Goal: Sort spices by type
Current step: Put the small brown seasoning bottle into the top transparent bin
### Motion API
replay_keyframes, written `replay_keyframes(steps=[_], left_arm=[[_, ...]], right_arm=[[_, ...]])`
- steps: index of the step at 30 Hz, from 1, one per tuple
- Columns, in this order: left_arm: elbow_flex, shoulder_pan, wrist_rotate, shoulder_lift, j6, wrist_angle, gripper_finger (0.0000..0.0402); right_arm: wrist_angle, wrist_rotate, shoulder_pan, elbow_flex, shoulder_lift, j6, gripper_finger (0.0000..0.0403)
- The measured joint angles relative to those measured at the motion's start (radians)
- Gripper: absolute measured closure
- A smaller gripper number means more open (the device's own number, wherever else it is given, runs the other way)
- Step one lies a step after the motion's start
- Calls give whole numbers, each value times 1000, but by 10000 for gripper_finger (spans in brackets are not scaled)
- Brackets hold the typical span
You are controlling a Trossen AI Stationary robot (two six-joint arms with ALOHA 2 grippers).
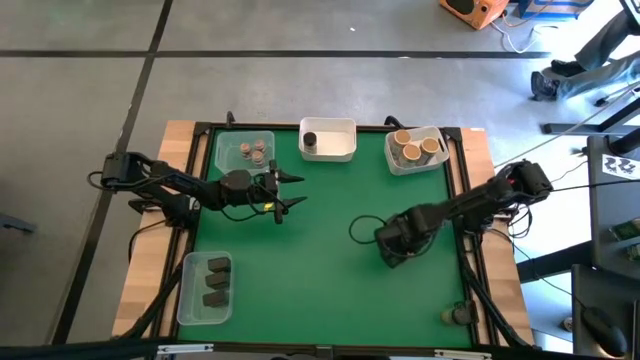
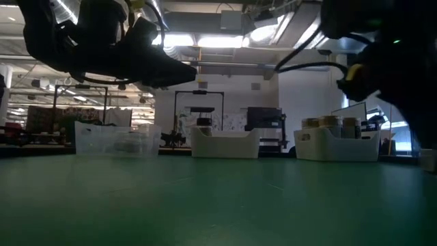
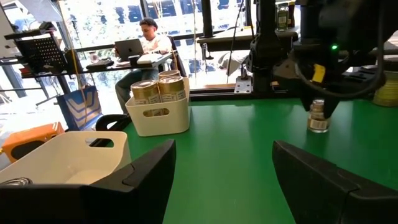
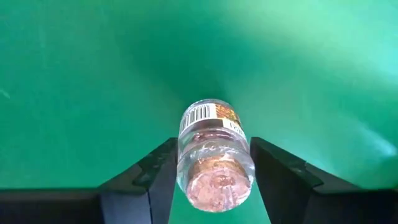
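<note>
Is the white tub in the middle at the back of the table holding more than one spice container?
No. The high view shows only one dark cylinder inside the white tub.

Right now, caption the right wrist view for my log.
Right gripper closed around an upright cork-lidded spice jar above the green table mat.

My two arms are dark, jointed tubes with black cables looping along them. My left gripper (image 1: 291, 191) ends in two slim, pointed black fingers, with a small yellow mark near the wrist. My right gripper (image 1: 392, 251) is a blocky black head; its fingers (image 4: 155, 171) are matte wedges, and a green light glows on it.
</note>
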Motion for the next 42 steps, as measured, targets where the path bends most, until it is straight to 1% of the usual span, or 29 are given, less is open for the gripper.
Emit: replay_keyframes(steps=[6,8,11,15,19,21,24,27,30,32,36,39,42], left_arm=[[0,0,0,0,0,0,151],[0,0,0,0,0,0,151],[0,0,0,0,0,1,151],[0,0,0,0,-2,2,151],[0,0,0,0,-6,3,151],[0,0,0,0,-7,3,151],[0,0,0,0,-8,4,151],[0,0,0,0,-15,6,151],[0,0,0,0,-18,6,151],[0,0,0,0,-18,7,151],[0,0,0,0,-27,10,151],[0,0,0,0,-37,21,151],[0,0,0,0,-31,16,151]], right_arm=[[71,90,-17,-7,10,-22,208],[61,96,-18,-8,7,-20,202],[74,91,-17,-5,7,-20,184],[70,93,-26,-3,6,-23,146],[38,90,-51,29,6,-77,111],[3,143,-54,61,5,-113,99],[-69,221,-54,120,5,-183,92],[-153,224,-48,181,5,-262,93],[-246,187,-5,224,-13,-280,99],[-272,152,36,229,-38,-271,103],[-322,99,138,230,-70,-157,108],[-321,97,221,214,-73,-76,109],[-282,134,286,157,-73,-16,109]])
